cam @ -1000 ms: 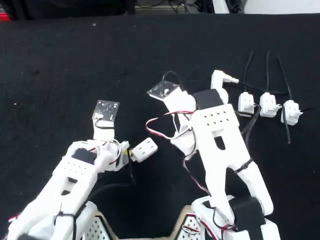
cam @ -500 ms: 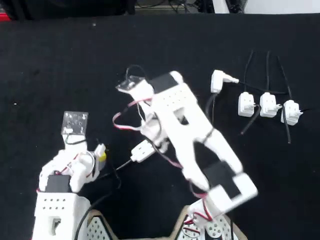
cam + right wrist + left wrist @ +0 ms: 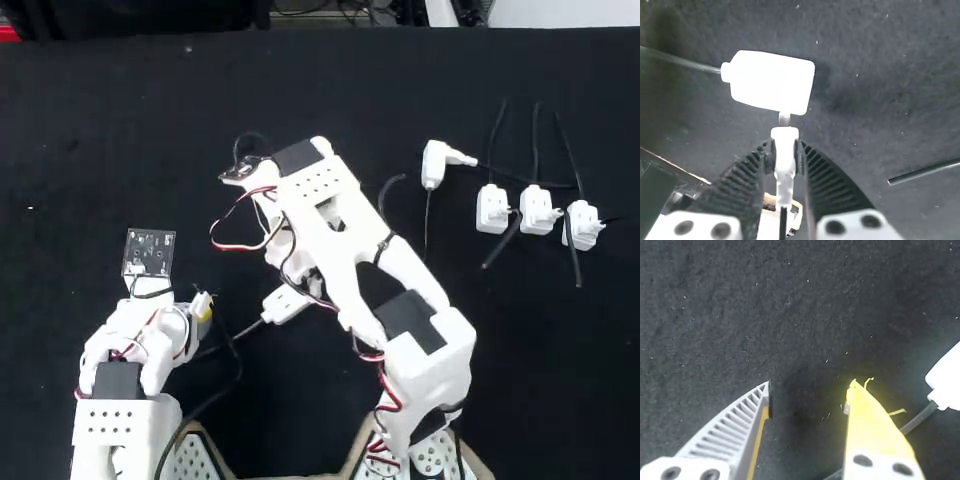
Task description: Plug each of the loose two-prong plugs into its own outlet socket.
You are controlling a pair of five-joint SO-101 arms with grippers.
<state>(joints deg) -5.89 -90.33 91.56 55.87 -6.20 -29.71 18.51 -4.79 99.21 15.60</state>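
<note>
Right pincer (image 3: 784, 147) pinching plug (image 3: 784, 161) touching outlet socket (image 3: 769, 82); left pincer (image 3: 810, 392) spread

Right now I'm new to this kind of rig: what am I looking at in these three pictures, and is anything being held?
Two small white robot arms stand side by side at a table covered in black cloth. The high view looks down on both from a fixed camera. The other two pictures come from a camera on each arm's wrist, looking past that arm's own fingers. The left gripper is open and empty above the cloth. The right gripper is shut on a small white plug, whose metal prong meets the face of a white socket block lying on the cloth. Off to the side lie a socket block with a plug in it and three more white corded pieces.
</note>
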